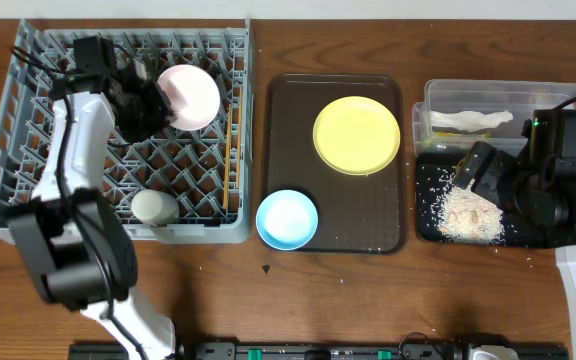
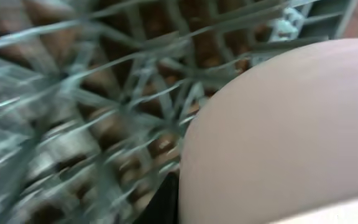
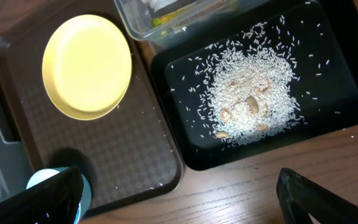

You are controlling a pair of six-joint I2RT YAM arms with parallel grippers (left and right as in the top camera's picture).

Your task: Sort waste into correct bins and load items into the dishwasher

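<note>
The white bowl [image 1: 190,95] is over the grey dishwasher rack [image 1: 8,150], and my left gripper [image 1: 148,105] is shut on its wall. The left wrist view is blurred: the white bowl [image 2: 278,124] fills the right half, one dark finger [image 2: 163,202] lies against it and the other is hidden. A small white cup [image 1: 155,207] and chopsticks [image 1: 230,150] lie in the rack. The yellow plate [image 1: 357,134] [image 3: 87,66] and light blue bowl [image 1: 287,219] [image 3: 39,179] rest on the brown tray. My right gripper [image 1: 473,170] [image 3: 179,199] hangs open over the black tray [image 3: 328,93].
Rice scraps [image 1: 468,210] [image 3: 247,99] lie heaped in the black tray [image 1: 426,228]. Behind it the clear tub [image 1: 488,92] [image 3: 135,25] holds a white napkin [image 1: 471,120]. The brown serving tray [image 1: 338,232] [image 3: 123,155] sits between rack and bins, with stray grains on it.
</note>
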